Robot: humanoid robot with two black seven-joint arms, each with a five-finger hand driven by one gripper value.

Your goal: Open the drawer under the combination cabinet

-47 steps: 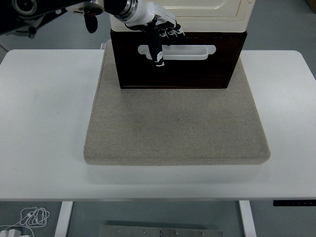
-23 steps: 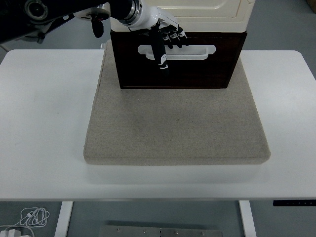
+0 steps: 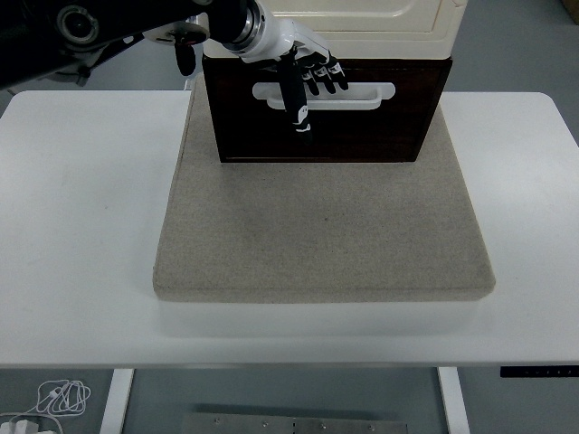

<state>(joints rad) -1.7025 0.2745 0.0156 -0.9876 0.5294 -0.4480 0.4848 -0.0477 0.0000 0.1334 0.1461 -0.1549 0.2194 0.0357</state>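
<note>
While the drawer (image 3: 326, 122) sits shut under the cream cabinet (image 3: 362, 23), left hand (image 3: 303, 72) reaches open fingers (image 3: 326, 77) toward its white handle (image 3: 362, 95); next: hook it and pull outward.

I see a white desk (image 3: 81, 226) on white legs (image 3: 116, 400), grey floor (image 3: 516, 45) around it, coiled white cable (image 3: 61, 395) bottom left.

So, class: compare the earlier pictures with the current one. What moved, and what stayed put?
The left hand slid rightward and slightly down along the drawer, its fingers now over the white handle recess. The drawer looks still closed; cabinet and grey mat are unmoved.
</note>
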